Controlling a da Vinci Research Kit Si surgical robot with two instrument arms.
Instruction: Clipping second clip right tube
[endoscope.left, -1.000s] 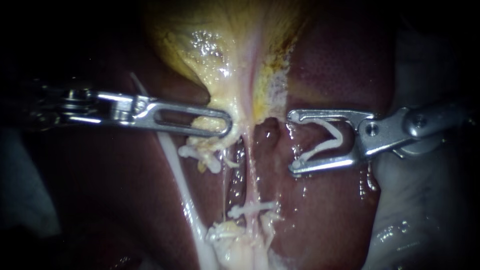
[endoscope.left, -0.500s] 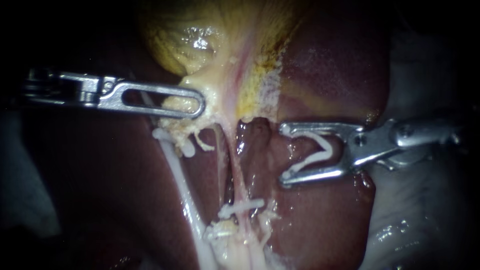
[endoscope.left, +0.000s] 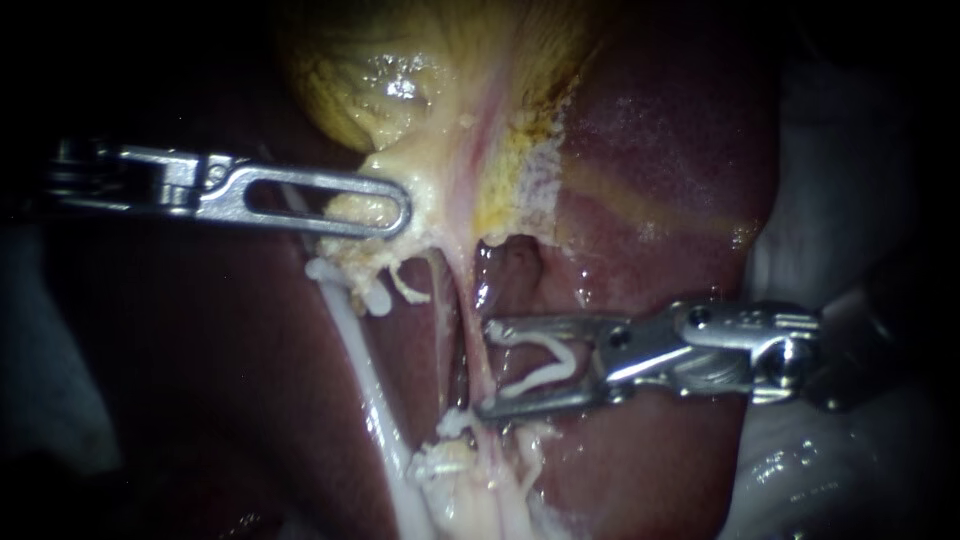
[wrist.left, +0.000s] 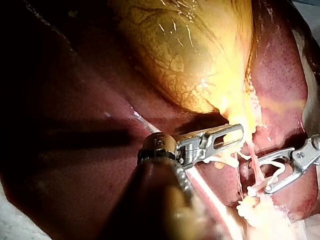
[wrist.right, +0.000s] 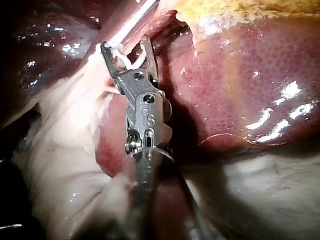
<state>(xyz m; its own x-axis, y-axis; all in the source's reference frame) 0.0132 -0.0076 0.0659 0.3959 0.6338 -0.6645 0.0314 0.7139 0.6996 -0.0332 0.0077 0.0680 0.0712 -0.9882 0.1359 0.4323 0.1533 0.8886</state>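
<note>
Counting two instruments | left instrument (endoscope.left: 395, 212) jaws clamped on gallbladder (endoscope.left: 400, 90) | right instrument (endoscope.left: 487, 368) jaws hold one open clip (endoscope.left: 545, 368) at tube (endoscope.left: 462, 300)

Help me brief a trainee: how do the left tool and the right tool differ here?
The left tool has long slotted jaws; the right tool has short forked ones. The left tool is shut on gallbladder tissue; the right tool stands spread, holding an open white clip. The left tool sits higher in the endoscope view; the right tool is lower, with its tips at the right tube. Both are shiny metal.
</note>
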